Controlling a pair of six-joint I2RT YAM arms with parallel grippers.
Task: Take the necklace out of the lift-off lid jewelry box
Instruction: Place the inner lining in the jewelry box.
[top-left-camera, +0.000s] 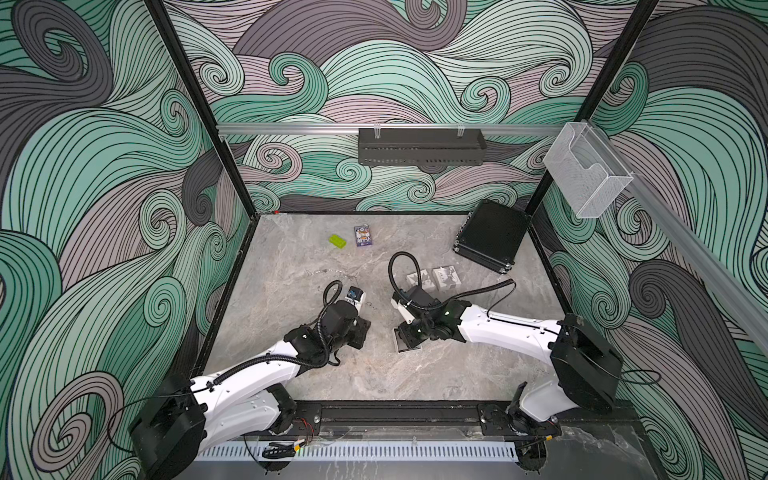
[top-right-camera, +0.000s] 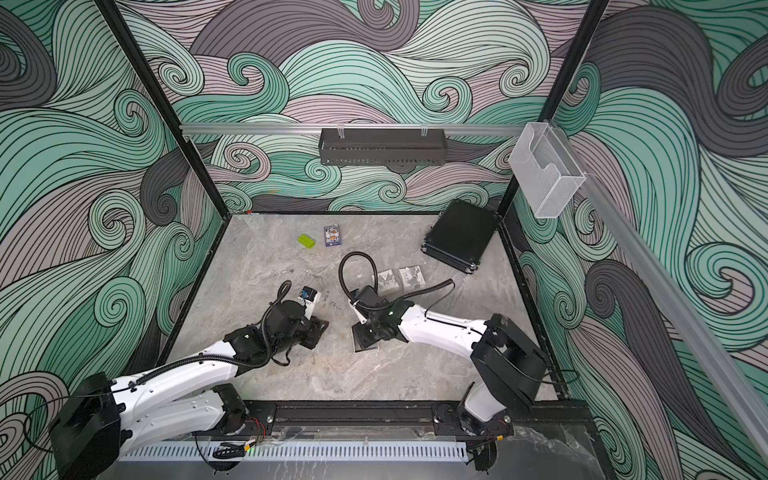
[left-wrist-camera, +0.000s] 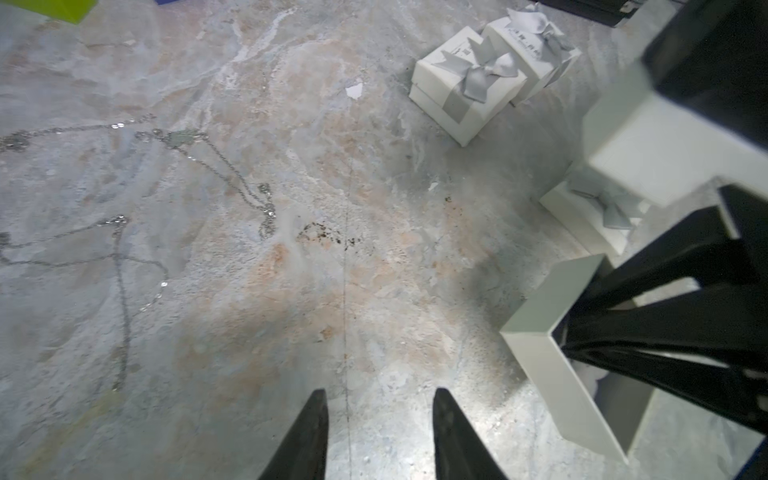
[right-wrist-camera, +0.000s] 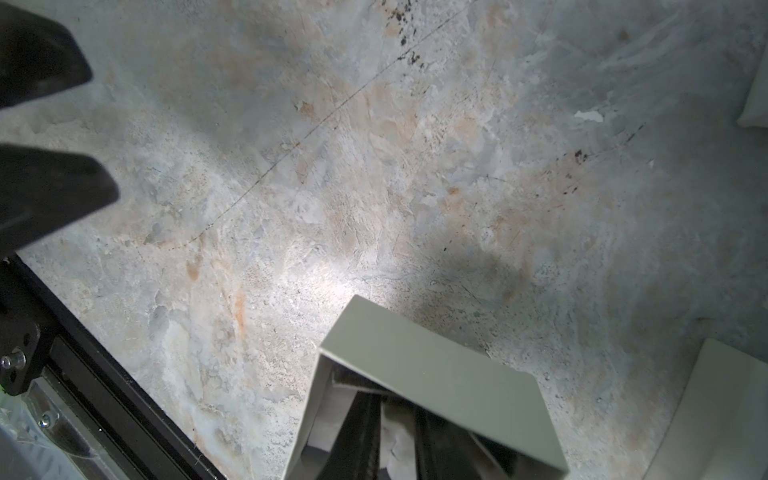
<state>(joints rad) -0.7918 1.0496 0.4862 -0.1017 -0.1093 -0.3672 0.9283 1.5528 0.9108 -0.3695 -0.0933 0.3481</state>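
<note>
The lift-off lid jewelry box (right-wrist-camera: 436, 374) is held open by my right gripper just off the table, a white square box also seen in the left wrist view (left-wrist-camera: 536, 357) and in both top views (top-left-camera: 400, 348) (top-right-camera: 358, 348). My right gripper (top-left-camera: 409, 337) reaches down into it. Its fingers (left-wrist-camera: 665, 332) stand close together, but the box wall hides their tips. Only white padding shows inside, and the necklace in the box is hidden. The lid (left-wrist-camera: 594, 208), with a grey bow, lies beside the box. My left gripper (left-wrist-camera: 378, 399) hovers open and empty over bare table, left of the box.
Thin silver chains (left-wrist-camera: 216, 166) (left-wrist-camera: 120, 270) lie loose on the table left of my left gripper. Two closed white boxes with grey bows (top-left-camera: 419, 279) (top-left-camera: 446, 277) stand behind the right arm. A green brick (top-left-camera: 337, 241), a small card pack (top-left-camera: 362, 237) and a black case (top-left-camera: 490, 235) sit further back.
</note>
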